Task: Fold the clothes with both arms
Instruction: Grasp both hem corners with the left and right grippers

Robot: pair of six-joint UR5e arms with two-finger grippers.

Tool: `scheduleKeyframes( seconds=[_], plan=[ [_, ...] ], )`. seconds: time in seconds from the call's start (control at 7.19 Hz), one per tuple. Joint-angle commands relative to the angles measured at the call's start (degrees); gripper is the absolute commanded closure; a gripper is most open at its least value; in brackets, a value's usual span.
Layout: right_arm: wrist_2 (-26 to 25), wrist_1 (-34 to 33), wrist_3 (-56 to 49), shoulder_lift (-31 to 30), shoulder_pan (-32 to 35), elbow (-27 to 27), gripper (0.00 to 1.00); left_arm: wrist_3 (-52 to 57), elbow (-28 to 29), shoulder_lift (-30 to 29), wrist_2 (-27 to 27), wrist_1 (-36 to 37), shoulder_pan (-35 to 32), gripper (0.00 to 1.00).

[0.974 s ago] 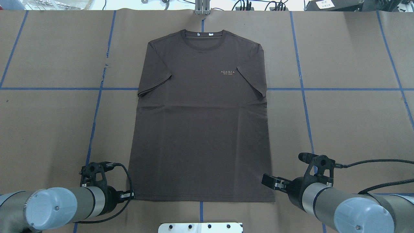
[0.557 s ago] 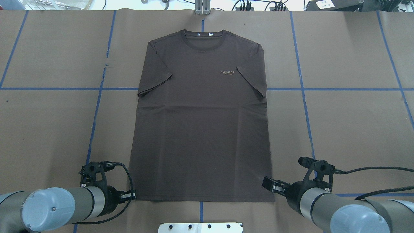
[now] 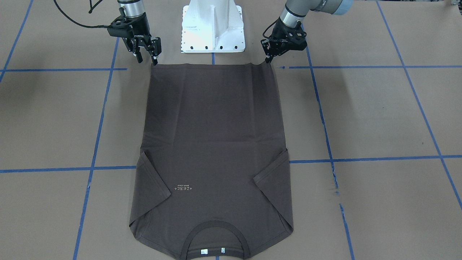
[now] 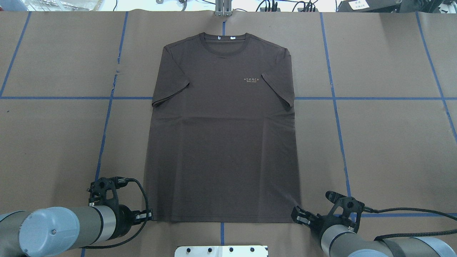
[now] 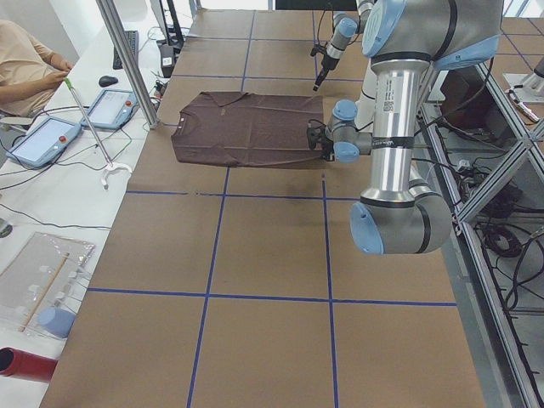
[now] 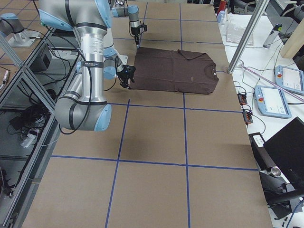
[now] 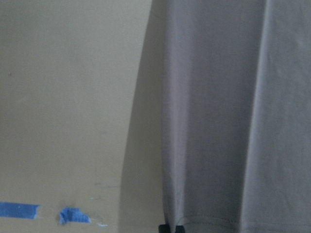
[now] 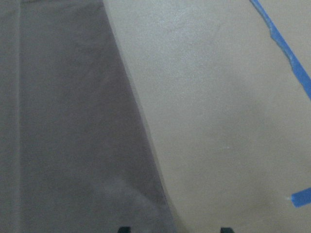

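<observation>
Silver-grey arms (image 4: 91, 224), light-blue joint caps (image 4: 53, 232), black cables (image 4: 403, 209)

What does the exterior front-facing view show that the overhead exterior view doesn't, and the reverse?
Front-facing only: the upright body of the white pedestal base, and the right hand seen from the front, fingers spread. Overhead only: the cables beyond the table at its far edge. Both: the dark brown T-shirt lying flat, collar away from the robot, with the left hand and right hand at its hem corners.

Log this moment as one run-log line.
phase: hem-corner grasp | brown T-shirt: flat, front up | left gripper: shut on hem corner | right gripper: open, straddling opposite corner edge
</observation>
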Motion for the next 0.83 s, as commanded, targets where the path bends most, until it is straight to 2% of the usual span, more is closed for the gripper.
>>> scheduleKeyframes(
  seconds=[0.0,0.28,0.56,0.7],
  plan=[
    [-1.6,-0.4,0.6,2.1,-1.1,-2.6,0.31,0.0,-0.1,-0.4,-0.1,0.0,0.0,1.00],
    [-2.0,-0.5,0.6,2.2,-1.2,-2.7,0.35,-0.1,-0.1,-0.3,-0.1,0.0,0.0,1.00],
    [-2.3,-1.3,0.8,3.2,-1.3,-2.8,0.46,-0.1,-0.1,-0.3,-0.1,0.0,0.0,1.00],
    [-2.7,-1.3,1.1,3.4,-1.4,-2.8,0.55,-0.1,-0.1,-0.3,-0.1,0.0,0.0,1.00]
  ],
)
